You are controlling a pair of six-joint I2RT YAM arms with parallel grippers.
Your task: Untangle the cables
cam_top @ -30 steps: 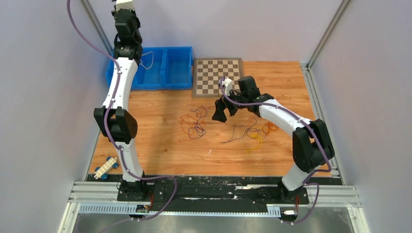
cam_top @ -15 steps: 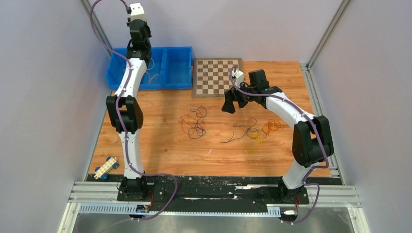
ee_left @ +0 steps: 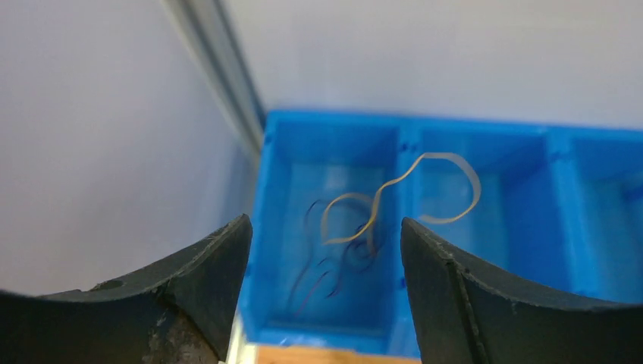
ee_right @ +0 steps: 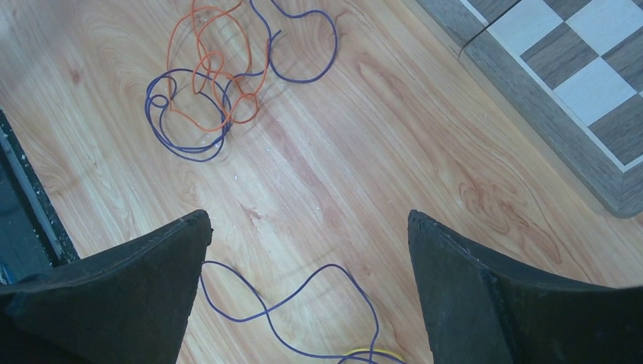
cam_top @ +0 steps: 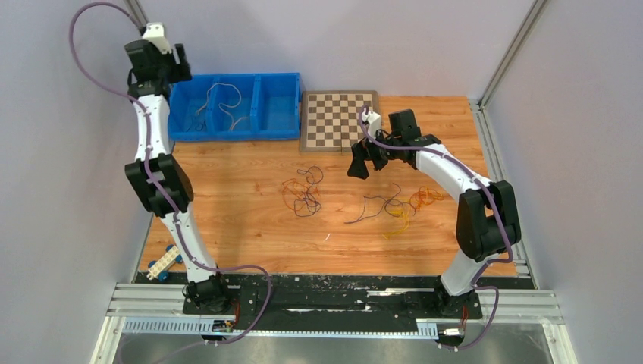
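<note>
Two loose tangles of cables lie on the wooden table: an orange and dark purple one [cam_top: 302, 191] [ee_right: 212, 98], and a purple, orange and yellow one [cam_top: 394, 206]. A purple cable [ee_right: 303, 296] snakes below my right gripper [ee_right: 309, 220] [cam_top: 362, 161], which hovers open over the table, holding nothing. My left gripper [ee_left: 326, 227] [cam_top: 170, 68] is open and raised at the blue bin's far left corner. A whitish cable [ee_left: 425, 189] [cam_top: 227, 102] is draped over a divider in the bin. Dark purple cables [ee_left: 341, 265] lie in its left compartment.
The blue bin [cam_top: 227, 135] with three compartments stands at the back left. A chessboard [cam_top: 339, 120] [ee_right: 576, 76] lies beside it. A white and blue toy block car [cam_top: 167, 259] sits near the left arm's base. Metal frame posts and grey walls close in the sides.
My left gripper has opened and swung left off the bin; the whitish cable it carried now lies in the bin. My right gripper moved slightly toward the chessboard, then held still.
</note>
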